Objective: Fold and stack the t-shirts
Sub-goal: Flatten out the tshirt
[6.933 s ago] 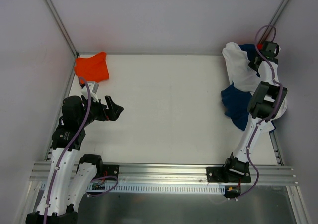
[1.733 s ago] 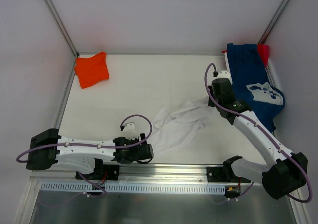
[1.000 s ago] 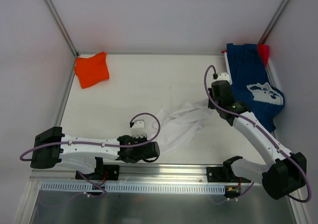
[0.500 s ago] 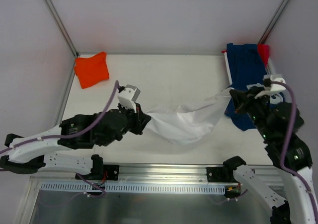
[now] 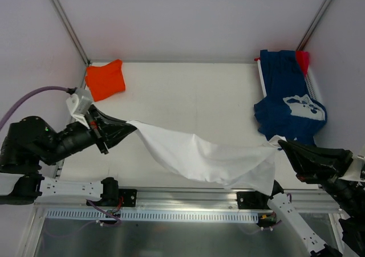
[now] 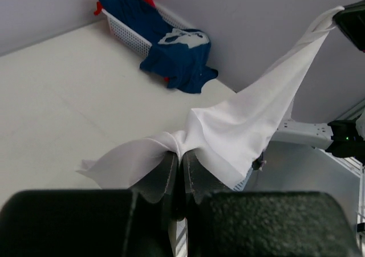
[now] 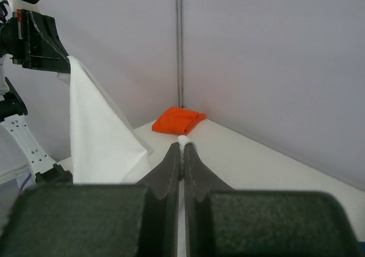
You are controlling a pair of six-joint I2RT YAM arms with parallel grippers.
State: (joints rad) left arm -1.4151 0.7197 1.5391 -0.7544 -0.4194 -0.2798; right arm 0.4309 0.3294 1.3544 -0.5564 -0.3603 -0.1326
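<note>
The left gripper (image 5: 131, 125) and right gripper (image 5: 281, 143) each pinch the white shirt (image 5: 208, 159) stretched aloft, which needs laying flat next

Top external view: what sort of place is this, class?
Probably a robot lab test cell: plain pale walls box in a white table, and two arms bolted to an aluminium rail stretch a white cloth t-shirt.

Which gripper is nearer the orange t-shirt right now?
Left. The left gripper is close, just near-side of the orange t-shirt; the right gripper is far across, at the near right.
</note>
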